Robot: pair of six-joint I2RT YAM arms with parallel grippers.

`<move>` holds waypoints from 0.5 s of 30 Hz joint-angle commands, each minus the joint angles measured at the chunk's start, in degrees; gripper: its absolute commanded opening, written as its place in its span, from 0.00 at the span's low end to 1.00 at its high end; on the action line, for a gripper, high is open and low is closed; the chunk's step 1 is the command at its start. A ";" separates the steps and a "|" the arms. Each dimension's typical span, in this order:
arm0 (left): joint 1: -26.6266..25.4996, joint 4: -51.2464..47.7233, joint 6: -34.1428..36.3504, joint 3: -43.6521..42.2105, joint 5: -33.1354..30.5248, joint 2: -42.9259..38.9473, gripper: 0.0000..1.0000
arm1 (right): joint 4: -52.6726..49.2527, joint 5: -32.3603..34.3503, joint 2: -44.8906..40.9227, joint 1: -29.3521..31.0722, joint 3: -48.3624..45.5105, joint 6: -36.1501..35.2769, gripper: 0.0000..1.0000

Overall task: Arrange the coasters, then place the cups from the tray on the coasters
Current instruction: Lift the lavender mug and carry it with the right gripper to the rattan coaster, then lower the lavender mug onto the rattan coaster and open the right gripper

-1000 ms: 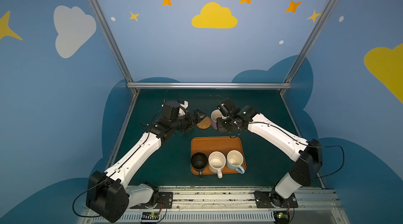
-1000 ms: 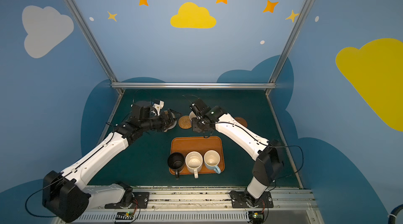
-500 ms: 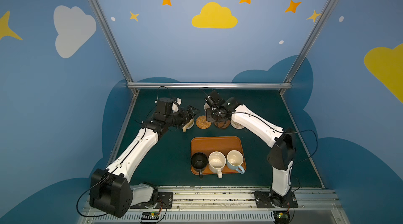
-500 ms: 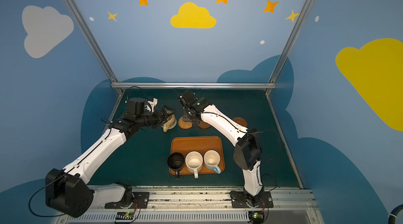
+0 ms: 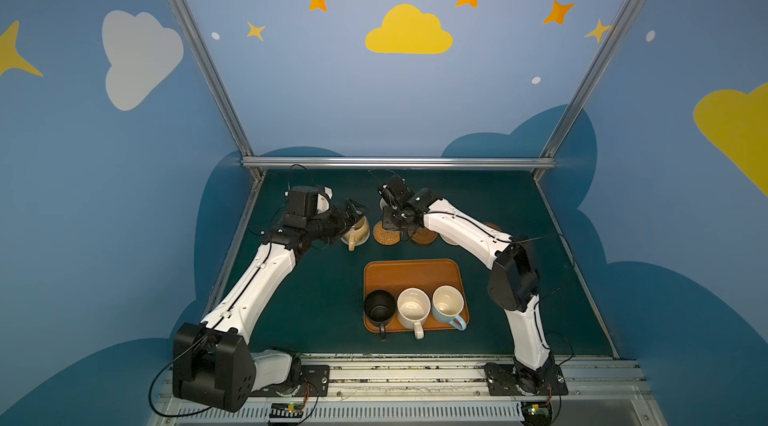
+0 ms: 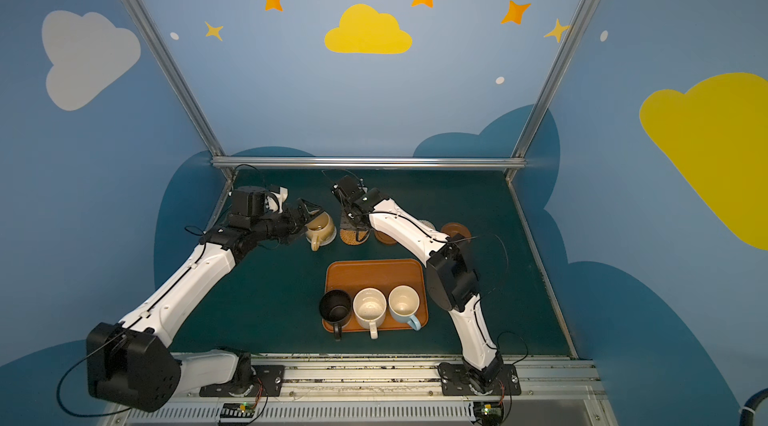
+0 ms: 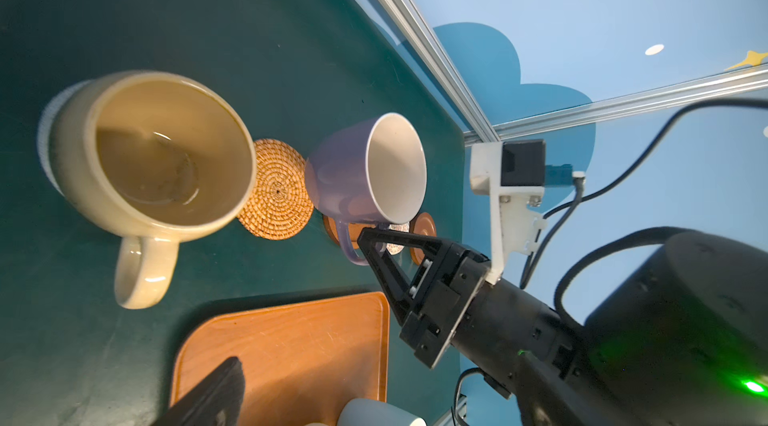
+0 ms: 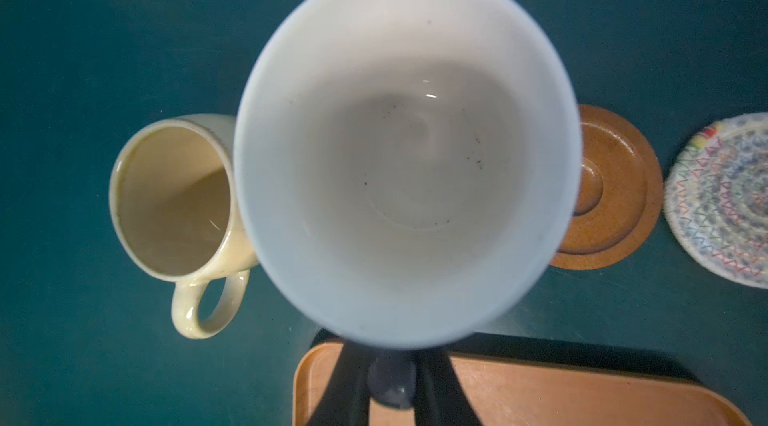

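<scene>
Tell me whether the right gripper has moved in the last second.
Yes. The right gripper, shut on the lavender cup, shifted left and back from the tray, to above the rattan coaster.

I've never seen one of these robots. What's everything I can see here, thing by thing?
tray: one, orange-brown, near middle of the table.
black cup, cream-white cup, light blue cup: one each, in a row on the tray's near edge.
pale yellow cup: one, on the grey-white coaster, beyond the tray.
lavender cup: one, in the air over the coaster row.
rattan coaster: one, orange-tan, bare, beside the yellow cup.
wooden coasters: two, brown, bare.
stitched woven coaster: one, pale, between the wooden ones.
table: one, dark green.
left gripper: one, black, open beside the yellow cup.
right gripper: one, black, shut on the lavender cup's handle.
</scene>
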 commanded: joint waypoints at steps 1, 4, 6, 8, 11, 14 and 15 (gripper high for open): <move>0.04 -0.23 1.84 -0.59 1.28 -0.04 1.00 | 4.19 1.61 0.57 0.27 2.57 1.31 0.00; 0.03 0.55 1.73 -0.96 2.21 0.36 1.00 | 4.23 0.95 2.00 0.21 3.49 1.84 0.00; 0.23 0.70 2.11 -0.99 2.36 0.52 1.00 | 3.88 0.40 2.86 0.27 4.24 2.20 0.00; 0.38 0.80 2.13 -0.92 2.63 0.53 1.00 | 3.81 -0.05 3.12 0.36 4.34 2.53 0.00; 0.37 0.95 2.04 -1.03 2.64 0.71 1.00 | 4.10 -0.83 3.56 0.26 3.83 3.24 0.00; 0.36 1.30 1.66 -1.65 2.64 0.71 1.00 | 3.51 -0.78 3.92 0.37 3.81 4.18 0.00; 0.37 1.31 1.63 -1.91 2.62 0.56 1.00 | 3.41 -0.85 3.87 0.37 3.73 4.37 0.00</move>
